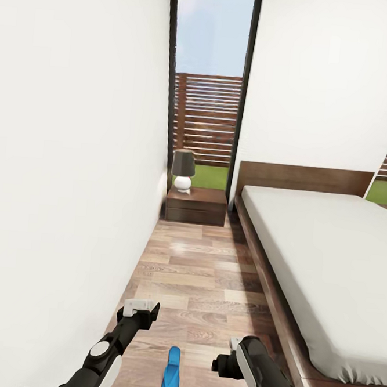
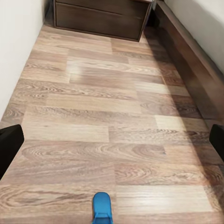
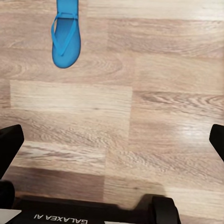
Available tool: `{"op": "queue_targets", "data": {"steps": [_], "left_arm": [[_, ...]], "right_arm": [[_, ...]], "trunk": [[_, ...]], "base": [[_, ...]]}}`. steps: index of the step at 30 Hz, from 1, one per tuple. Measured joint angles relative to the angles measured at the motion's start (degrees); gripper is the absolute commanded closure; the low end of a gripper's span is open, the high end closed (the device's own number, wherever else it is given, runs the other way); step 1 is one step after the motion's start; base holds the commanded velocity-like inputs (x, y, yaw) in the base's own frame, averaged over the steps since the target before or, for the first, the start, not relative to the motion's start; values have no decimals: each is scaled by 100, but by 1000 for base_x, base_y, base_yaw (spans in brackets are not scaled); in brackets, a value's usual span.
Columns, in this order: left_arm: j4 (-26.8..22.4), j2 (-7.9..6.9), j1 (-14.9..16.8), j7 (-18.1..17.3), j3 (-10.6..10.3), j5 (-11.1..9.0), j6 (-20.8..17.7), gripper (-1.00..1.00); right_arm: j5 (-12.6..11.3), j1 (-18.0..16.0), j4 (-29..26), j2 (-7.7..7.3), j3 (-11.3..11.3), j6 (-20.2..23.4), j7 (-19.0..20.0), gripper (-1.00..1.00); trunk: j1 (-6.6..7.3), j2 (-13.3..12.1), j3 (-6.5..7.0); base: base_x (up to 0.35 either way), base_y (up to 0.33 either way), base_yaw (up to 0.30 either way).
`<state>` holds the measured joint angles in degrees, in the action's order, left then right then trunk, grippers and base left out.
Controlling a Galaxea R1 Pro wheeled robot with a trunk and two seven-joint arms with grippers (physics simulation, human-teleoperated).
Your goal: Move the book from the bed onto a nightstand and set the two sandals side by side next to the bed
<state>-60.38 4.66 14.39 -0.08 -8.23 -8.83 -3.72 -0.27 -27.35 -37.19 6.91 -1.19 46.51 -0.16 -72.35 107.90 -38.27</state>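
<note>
One bright blue sandal [image 1: 171, 373] lies on the wood floor between my two arms, about a forearm's width left of the bed's base. Its tip [image 2: 102, 207] shows in the left wrist view, and in the right wrist view the sandal [image 3: 66, 39] lies strap side up. My left gripper [image 1: 140, 310] hangs open above the floor ahead and left of it, fingers wide apart [image 2: 112, 144]. My right gripper [image 1: 225, 362] is open too [image 3: 112, 144], just right of the sandal. The bed [image 1: 327, 268] runs along the right. A nightstand [image 1: 196, 205] stands at the far end. The book is out of view.
A white wall [image 1: 72, 178] closes the left side of a narrow floor lane. A small lamp [image 1: 183, 170] sits on the nightstand, in front of a tall window. The bed's dark base [image 2: 196, 70] edges the lane. My own base [image 3: 93, 212] is right behind the right gripper.
</note>
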Motion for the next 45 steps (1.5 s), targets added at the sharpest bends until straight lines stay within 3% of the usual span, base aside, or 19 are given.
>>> {"op": "queue_targets", "data": {"steps": [45], "left_arm": [[17, 0, 0, 0, 0, -5, 0, -100]], "right_arm": [[-4, 0, 0, 1, 0, -1, 0, -100]], "trunk": [[-989, 1805, -808]], "base": [[0, 0, 0]]}}
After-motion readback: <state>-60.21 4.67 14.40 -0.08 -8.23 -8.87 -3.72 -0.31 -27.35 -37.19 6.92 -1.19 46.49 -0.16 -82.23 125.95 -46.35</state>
